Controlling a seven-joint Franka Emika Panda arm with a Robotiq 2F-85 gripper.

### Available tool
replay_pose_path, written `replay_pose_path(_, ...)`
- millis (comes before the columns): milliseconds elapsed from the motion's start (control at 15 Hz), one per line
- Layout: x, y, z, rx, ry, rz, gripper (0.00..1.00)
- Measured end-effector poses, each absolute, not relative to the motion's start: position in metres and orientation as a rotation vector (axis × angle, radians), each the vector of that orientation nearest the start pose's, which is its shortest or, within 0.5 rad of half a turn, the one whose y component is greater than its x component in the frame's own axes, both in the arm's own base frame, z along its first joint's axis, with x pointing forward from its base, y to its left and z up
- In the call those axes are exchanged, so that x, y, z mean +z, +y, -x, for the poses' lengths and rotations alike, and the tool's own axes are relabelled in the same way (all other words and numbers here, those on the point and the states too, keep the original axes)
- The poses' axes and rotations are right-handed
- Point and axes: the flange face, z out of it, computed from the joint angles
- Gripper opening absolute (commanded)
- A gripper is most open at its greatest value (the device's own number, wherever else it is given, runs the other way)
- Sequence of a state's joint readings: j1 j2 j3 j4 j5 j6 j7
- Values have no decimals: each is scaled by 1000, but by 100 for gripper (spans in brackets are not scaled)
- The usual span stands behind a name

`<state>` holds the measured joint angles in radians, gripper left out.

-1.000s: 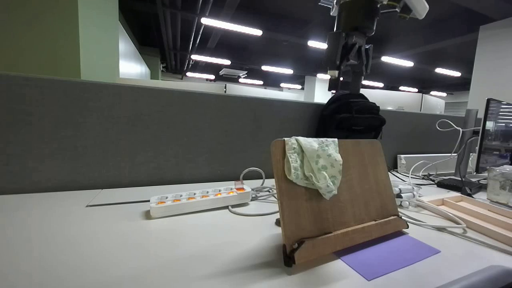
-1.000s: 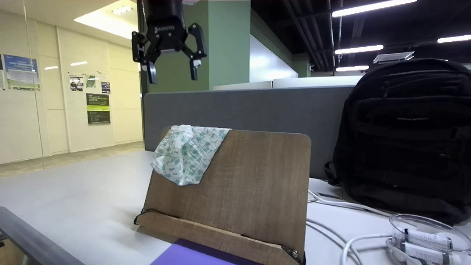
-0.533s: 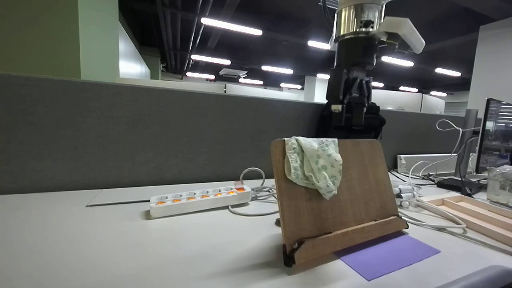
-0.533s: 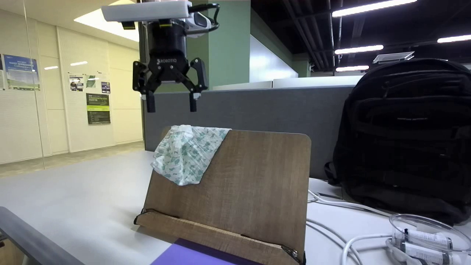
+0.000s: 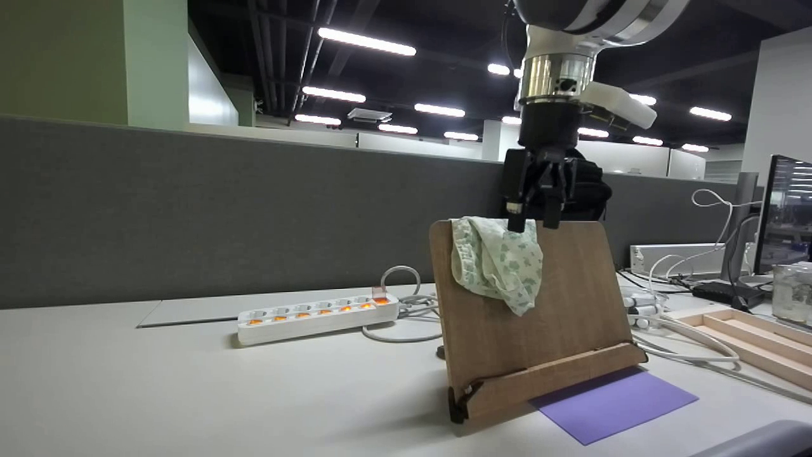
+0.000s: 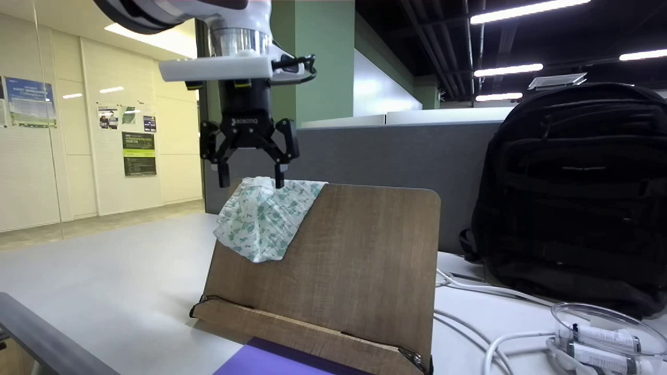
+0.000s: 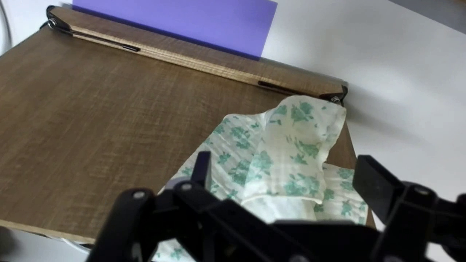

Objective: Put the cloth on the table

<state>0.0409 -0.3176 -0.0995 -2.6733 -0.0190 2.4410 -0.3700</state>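
A white cloth with green flowers hangs over the top edge of a wooden stand, in both exterior views (image 5: 498, 273) (image 6: 263, 224). It also fills the middle of the wrist view (image 7: 287, 156). The tilted stand (image 5: 577, 285) stands on the white table (image 5: 190, 393). My gripper (image 6: 251, 183) points down at the level of the stand's top edge, its fingers wide apart and nothing gripped between them. In the wrist view the gripper (image 7: 282, 163) spans the cloth, one finger to each side. I cannot tell whether the fingertips touch the cloth. The cloth's part behind the stand is mostly hidden.
A purple sheet (image 5: 618, 403) lies under the stand's front. A white power strip (image 5: 317, 319) with cables lies beside the stand. A black backpack (image 6: 573, 198), a clear container (image 6: 607, 338) and a wooden tray (image 5: 755, 343) are also on the table. A grey partition (image 5: 222, 209) runs behind.
My gripper has come down from well above the stand to its top edge by the cloth, staying open. The cloth and the stand have not moved.
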Motion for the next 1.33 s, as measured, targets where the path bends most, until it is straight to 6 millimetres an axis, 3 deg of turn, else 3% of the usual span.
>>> replay_pose_path(67, 342, -21, -408, -143, -507, 3093, 75)
replay_pose_path(133, 337, -19, -410, -149, -500, 3089, 74)
replay_pose_path(467, 320, -9, -417, -169, -481, 3073, 38)
replay_pose_path(800, 327, 3, -422, -213, -474, 3047, 5)
replay_pose_path(1133, 353, 28, -429, -268, -553, 3018, 1)
replay_pose_path(1333, 367, 68, -429, -237, -679, 2963, 1)
